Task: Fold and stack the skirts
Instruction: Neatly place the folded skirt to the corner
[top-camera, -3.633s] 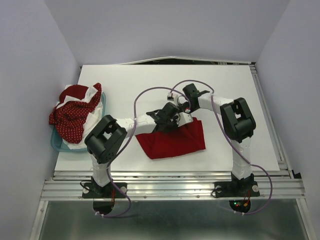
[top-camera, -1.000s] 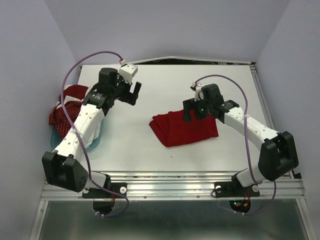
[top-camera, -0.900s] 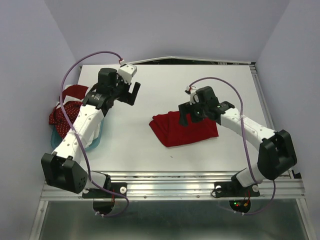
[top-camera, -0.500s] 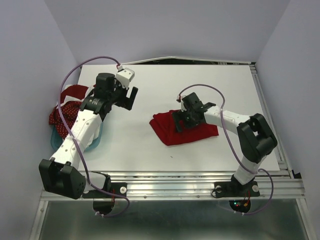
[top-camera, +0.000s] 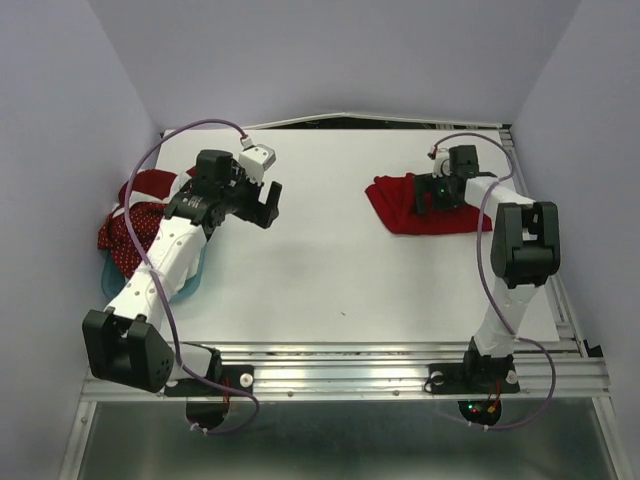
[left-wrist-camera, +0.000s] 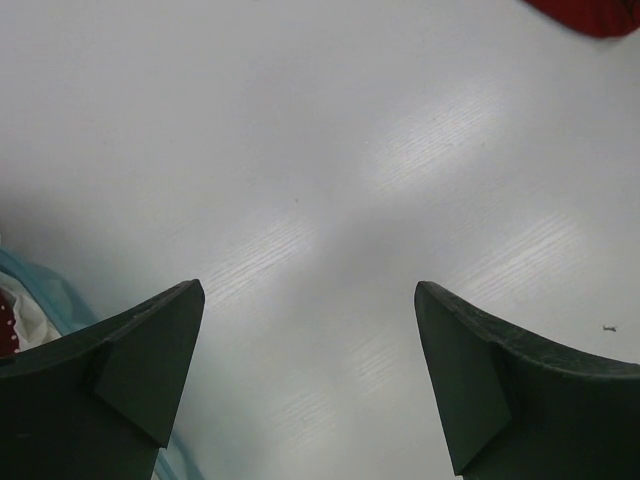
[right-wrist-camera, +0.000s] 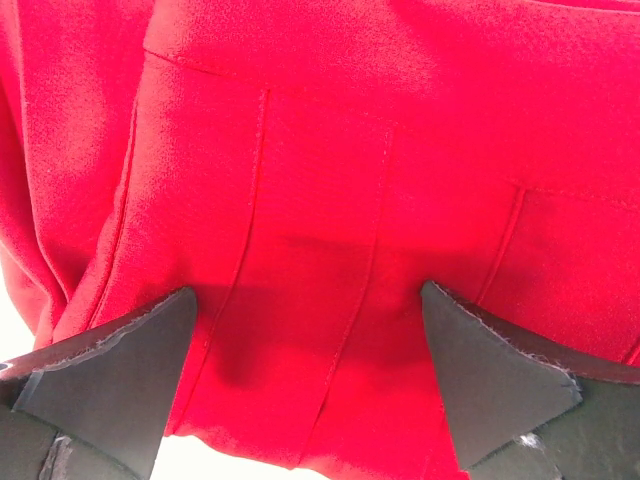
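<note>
Lying folded: bright red pleated skirt (top-camera: 395, 208); right jaws spread over it, left jaws spread.

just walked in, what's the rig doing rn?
Folding and stacking skirts. The right gripper is low over the folded red skirt at the far right of the table, fingers open on either side of a pleated panel and not pinching it. The left gripper hovers open over bare table next to the teal tub, holding nothing. The dark red dotted skirt is heaped unfolded in the tub, so nothing is stacked yet.
</note>
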